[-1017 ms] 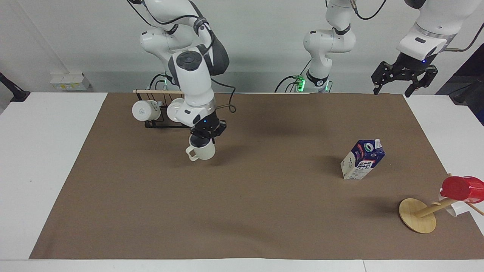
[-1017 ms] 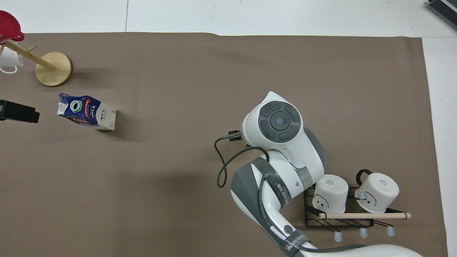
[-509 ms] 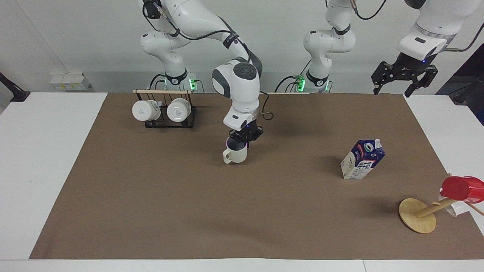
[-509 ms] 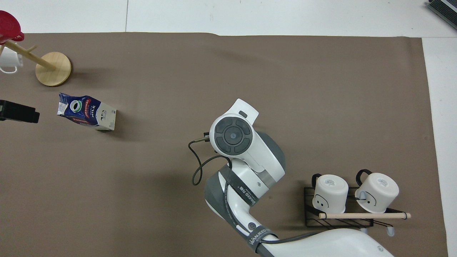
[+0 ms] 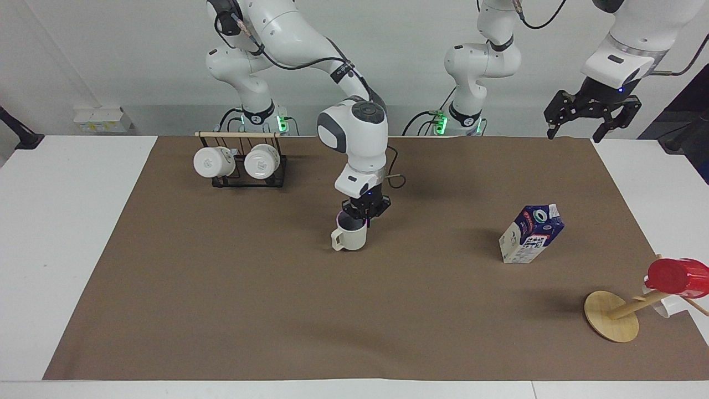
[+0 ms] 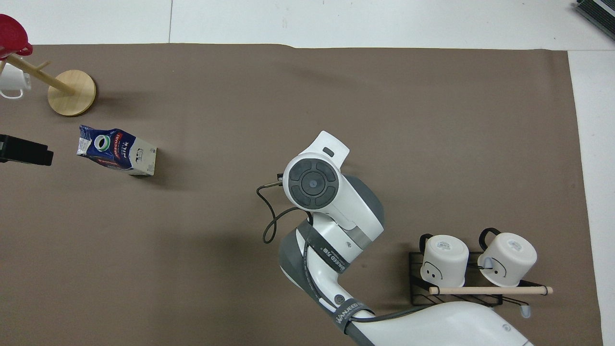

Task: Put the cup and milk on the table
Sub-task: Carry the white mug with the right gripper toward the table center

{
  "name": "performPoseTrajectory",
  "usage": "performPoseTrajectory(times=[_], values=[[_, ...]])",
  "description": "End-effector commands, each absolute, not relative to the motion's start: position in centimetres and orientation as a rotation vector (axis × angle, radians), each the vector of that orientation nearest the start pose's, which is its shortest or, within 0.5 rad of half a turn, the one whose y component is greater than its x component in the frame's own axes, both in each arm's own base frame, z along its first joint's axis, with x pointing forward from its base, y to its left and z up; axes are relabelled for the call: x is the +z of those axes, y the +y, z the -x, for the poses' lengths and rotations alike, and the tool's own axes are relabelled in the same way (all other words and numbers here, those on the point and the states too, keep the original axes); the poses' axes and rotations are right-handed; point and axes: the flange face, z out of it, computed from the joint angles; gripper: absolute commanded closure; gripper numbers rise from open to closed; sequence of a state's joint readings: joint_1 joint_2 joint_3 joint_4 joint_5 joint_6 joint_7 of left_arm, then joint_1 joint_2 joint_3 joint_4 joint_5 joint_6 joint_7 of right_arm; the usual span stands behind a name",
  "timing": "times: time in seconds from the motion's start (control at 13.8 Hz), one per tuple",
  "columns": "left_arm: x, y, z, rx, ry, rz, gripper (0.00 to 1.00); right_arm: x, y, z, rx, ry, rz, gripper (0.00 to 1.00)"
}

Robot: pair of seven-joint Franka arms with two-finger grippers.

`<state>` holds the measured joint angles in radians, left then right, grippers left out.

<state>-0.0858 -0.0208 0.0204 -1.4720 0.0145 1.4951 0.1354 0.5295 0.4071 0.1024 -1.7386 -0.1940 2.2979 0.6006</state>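
Cream-beige ceramic cup (image 5: 350, 238) with a loop handle, upright at the middle of the brown paper sheet (image 5: 277, 310) on the wide white worktop (image 5: 66, 233), base on the paper or just above it, hard to say which. Right gripper (image 5: 363, 215) down on the cup's rim, grasping it at the side away from the handle; hidden under the arm in the overhead view. Small blue and white milk carton (image 5: 530, 234) with a round white cap, standing on the paper toward the left arm's end, well apart from the cup. Left gripper (image 5: 591, 113) waiting high over that end's corner, spread wide and holding nothing. Step in hand, most likely: setting the cup down. Next move, by guess: let go gently, lift straight up, no bump on the rim.
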Motion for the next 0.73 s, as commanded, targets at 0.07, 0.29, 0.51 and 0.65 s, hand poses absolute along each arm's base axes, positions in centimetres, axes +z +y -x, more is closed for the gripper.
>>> performPoseTrajectory(times=[0.07,0.29,0.51,0.65], values=[[67.8,-3.3,-54.3,-0.141,0.325,3.113,0.0,35.5,38.6,-55.0,-0.323,-0.231,3.12,1.0],[67.7,-3.3,-54.5,-0.146,0.328,3.113,0.0,35.0,38.8,-55.0,-0.308,-0.242,3.116,1.0],[67.4,-3.2,-55.0,-0.17,0.323,3.111,0.0,35.2,38.8,-55.1,-0.296,-0.214,3.104,0.42],[66.3,-3.3,-55.9,-0.153,0.326,3.112,0.0,35.7,38.9,-55.1,-0.31,-0.218,3.097,0.0]])
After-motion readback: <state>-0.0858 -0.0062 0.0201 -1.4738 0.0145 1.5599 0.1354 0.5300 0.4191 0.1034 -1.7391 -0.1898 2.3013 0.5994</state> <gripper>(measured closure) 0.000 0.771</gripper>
